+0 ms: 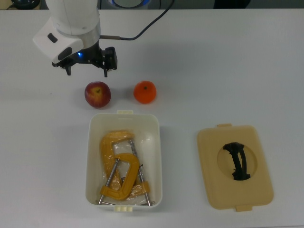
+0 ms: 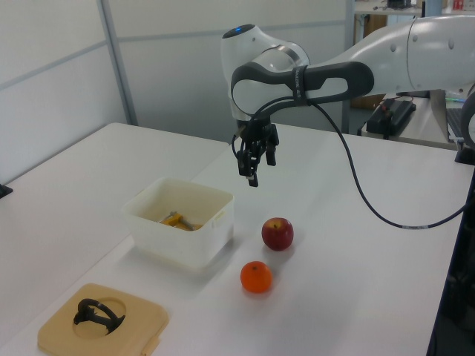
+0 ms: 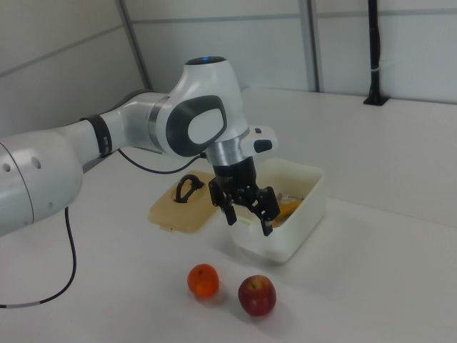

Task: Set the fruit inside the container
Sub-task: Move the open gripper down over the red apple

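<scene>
A red apple [image 1: 98,94] [image 2: 277,233] [image 3: 256,295] with yellow patches and a bright orange [image 1: 145,92] [image 2: 256,277] [image 3: 203,280] lie side by side on the white table, just outside one short end of the white tub [image 1: 90,156] [image 2: 178,239] [image 3: 285,241]. My gripper [image 1: 87,71] [image 2: 249,173] [image 3: 248,223] hangs in the air, open and holding nothing. In the top view it is a little above and to the left of the apple. It touches neither fruit.
Two yellow metal clamps [image 1: 121,166] [image 2: 177,219] lie inside the tub. A flat tan lid [image 1: 256,190] [image 2: 141,320] [image 3: 168,209] with a black handle rests on the table at the top view's right. A black cable [image 1: 142,32] trails from the arm.
</scene>
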Controlling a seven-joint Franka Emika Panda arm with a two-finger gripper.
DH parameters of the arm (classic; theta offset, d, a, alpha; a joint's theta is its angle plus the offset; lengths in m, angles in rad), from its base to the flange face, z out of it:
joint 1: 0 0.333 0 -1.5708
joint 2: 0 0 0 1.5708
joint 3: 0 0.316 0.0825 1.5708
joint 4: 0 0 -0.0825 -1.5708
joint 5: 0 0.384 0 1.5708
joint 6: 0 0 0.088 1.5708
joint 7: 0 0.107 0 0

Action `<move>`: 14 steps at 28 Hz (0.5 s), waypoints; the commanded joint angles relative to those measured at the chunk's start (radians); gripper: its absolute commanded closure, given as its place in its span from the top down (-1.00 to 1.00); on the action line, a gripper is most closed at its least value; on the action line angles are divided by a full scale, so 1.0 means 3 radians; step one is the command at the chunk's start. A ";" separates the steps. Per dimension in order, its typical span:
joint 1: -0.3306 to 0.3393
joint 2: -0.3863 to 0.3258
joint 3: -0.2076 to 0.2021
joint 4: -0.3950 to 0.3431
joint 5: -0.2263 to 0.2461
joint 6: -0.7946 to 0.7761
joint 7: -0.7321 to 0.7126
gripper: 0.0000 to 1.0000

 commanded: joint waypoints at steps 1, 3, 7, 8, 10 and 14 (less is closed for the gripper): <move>0.0006 -0.0194 -0.0025 -0.0170 -0.0048 -0.0053 -0.0022 1.00; 0.0006 -0.0246 -0.0025 -0.0233 -0.0048 -0.0042 -0.0022 1.00; -0.0030 -0.0470 -0.0025 -0.0493 -0.0028 0.0055 -0.0114 1.00; -0.0040 -0.0527 -0.0025 -0.0565 -0.0017 0.0096 -0.0150 1.00; -0.0051 -0.0624 -0.0025 -0.0718 -0.0007 0.0167 -0.0211 1.00; -0.0046 -0.0773 -0.0010 -0.1081 0.0008 0.0463 -0.0242 1.00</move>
